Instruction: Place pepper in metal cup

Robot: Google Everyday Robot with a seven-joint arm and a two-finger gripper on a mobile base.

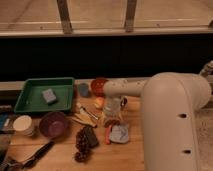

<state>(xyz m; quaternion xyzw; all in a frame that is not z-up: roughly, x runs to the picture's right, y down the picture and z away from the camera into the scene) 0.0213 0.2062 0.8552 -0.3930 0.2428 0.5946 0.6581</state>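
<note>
The pepper (107,133) is a slim red-orange curve lying on the wooden table, beside a pale blue packet (120,134). My gripper (111,118) hangs from the white arm, points down, and sits right over the pepper's upper end, hiding part of it. What looks like the metal cup (123,102) is a small, shiny, dark-mouthed shape just right of the wrist, partly hidden by the arm.
A green tray (30,102) with a blue sponge (49,95) stands at the back left. Nearby are a small blue cup (83,90), an orange-red bowl (98,86), an apple (99,102), a purple bowl (53,124), a white cup (23,125) and a grape bunch (81,144). The arm's bulky body fills the right side.
</note>
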